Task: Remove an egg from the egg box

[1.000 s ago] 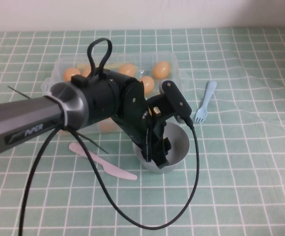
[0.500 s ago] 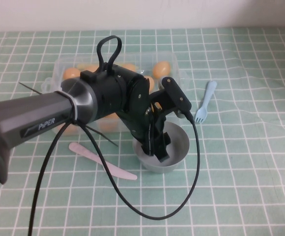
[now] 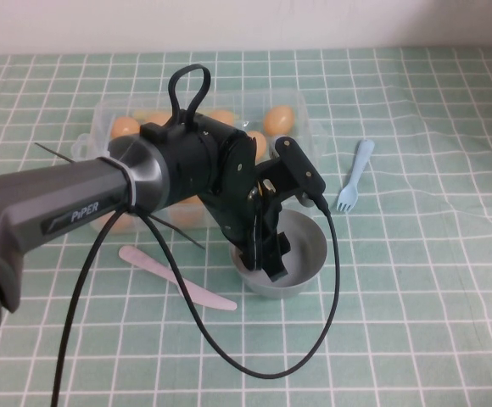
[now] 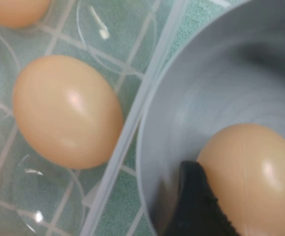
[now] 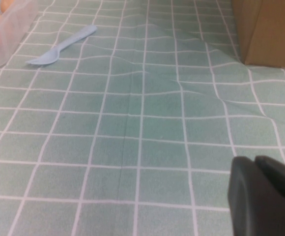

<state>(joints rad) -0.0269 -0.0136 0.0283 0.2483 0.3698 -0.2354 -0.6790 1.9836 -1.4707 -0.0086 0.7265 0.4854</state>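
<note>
Toward the back of the table, a little left of the middle, sits the egg box [image 3: 310, 119], a clear plastic tray with several tan eggs in its dimpled cells; the left wrist view shows one of them [image 4: 66, 110] resting in a cell beside an empty one. In front of the box, nearer the camera, a pale pink knife [image 3: 174, 278] lies flat on the green checked cloth [image 3: 416, 322]. Just right of the knife is the grey bowl [image 3: 311, 248], touching or almost touching the box's near wall. The left gripper [image 3: 267, 254] reaches down into this bowl, and the egg [image 4: 253, 179] lies at the bottom against the bowl's wall with one black finger [image 4: 194, 206] right beside it. The other finger is hidden, so I judge the jaws stand spread about the egg, though whether they pinch it or have let go cannot be told. The egg looks out of the box already, so the task seems close to done. It is light, smooth and slippery, with a thin shell that cracks under a hard squeeze; the best hold is across its widest middle, with soft pressure. Further right lies a light blue fork [image 3: 355, 174]. The right gripper [image 5: 265, 196] hangs low over bare cloth at the right, holding nothing, with its jaws apparently drawn together.
</note>
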